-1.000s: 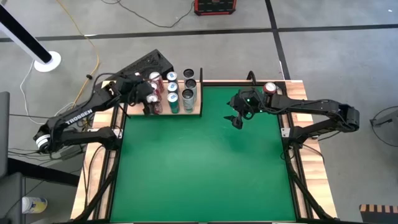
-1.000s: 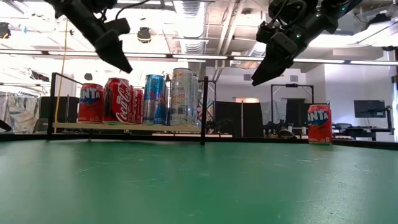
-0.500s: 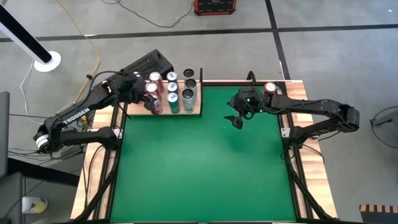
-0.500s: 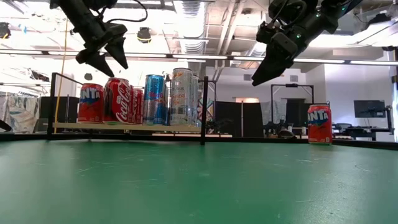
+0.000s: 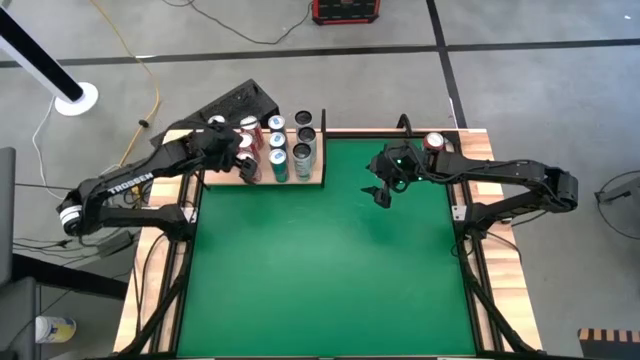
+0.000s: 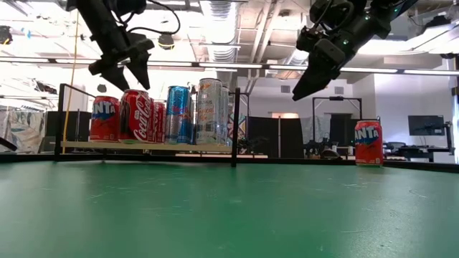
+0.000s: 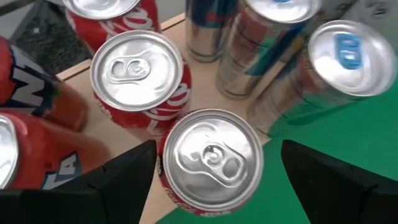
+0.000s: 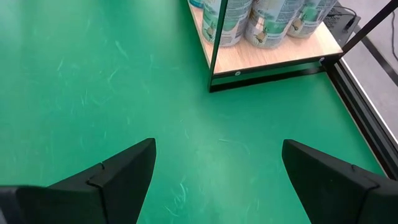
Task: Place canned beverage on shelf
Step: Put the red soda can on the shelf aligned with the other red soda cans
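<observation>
We take the shelf as our landmark: a pale board at the far left corner of the green table, already crowded with cans. Our left gripper hangs just above the shelf's front row with its fingers spread and nothing between them; its wrist view looks straight down on a red cola can at the board's edge. Our right gripper waits in the air well to the right of the shelf, fingers also spread and empty. One orange can stands off the shelf, far to its right near the table's far right corner, beside the right arm.

The risks we see come from the tight packing. If the left gripper descends carelessly, a finger could clip the cola can and tip it off the board's front edge. If the orange can is brought over, there is little free room, so it could knock its neighbours.
</observation>
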`<state>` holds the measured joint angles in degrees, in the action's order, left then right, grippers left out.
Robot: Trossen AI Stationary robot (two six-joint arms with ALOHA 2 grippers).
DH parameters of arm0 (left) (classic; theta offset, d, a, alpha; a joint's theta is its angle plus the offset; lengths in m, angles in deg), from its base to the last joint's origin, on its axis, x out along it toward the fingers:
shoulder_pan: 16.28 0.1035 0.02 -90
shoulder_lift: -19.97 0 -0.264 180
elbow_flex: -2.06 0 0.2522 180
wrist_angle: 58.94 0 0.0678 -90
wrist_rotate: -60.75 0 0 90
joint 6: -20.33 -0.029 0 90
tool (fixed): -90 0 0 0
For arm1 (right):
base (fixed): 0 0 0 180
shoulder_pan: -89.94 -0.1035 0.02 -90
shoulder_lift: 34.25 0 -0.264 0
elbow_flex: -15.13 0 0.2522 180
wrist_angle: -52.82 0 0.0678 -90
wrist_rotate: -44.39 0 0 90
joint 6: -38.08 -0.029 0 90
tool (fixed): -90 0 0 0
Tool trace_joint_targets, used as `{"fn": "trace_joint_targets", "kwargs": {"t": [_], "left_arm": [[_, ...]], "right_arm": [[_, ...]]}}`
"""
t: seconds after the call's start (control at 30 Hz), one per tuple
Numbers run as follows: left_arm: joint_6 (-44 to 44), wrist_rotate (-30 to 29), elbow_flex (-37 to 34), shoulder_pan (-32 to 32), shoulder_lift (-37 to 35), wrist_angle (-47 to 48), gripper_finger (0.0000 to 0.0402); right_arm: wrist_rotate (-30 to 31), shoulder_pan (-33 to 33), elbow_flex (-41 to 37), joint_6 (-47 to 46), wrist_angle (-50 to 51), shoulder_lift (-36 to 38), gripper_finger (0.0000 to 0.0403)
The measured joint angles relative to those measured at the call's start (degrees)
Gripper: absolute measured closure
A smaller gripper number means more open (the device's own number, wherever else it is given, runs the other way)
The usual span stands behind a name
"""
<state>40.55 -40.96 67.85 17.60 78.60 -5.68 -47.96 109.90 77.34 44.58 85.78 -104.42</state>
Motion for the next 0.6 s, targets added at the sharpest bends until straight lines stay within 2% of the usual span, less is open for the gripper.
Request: {"fn": "trace_joint_targets", "kwargs": {"t": [0.17, 0.4, 0.6], "left_arm": [[1.94, -3.62, -0.02, -1.88, 1.85, 0.04, 0.0072], [0.28, -4.45, -0.04, -2.83, 4.41, 0.04, 0.0076], [-0.79, -4.69, -0.07, -2.85, 4.19, 0.05, 0.013]], "right_arm": [[0.0, 0.0, -0.01, 0.02, 0.46, 0.0, 0.003], [0.0, 0.0, -0.01, 0.17, 0.46, 0.0, 0.003], [0.0, 0.0, -0.01, -0.02, 0.46, 0.0, 0.003]]}}
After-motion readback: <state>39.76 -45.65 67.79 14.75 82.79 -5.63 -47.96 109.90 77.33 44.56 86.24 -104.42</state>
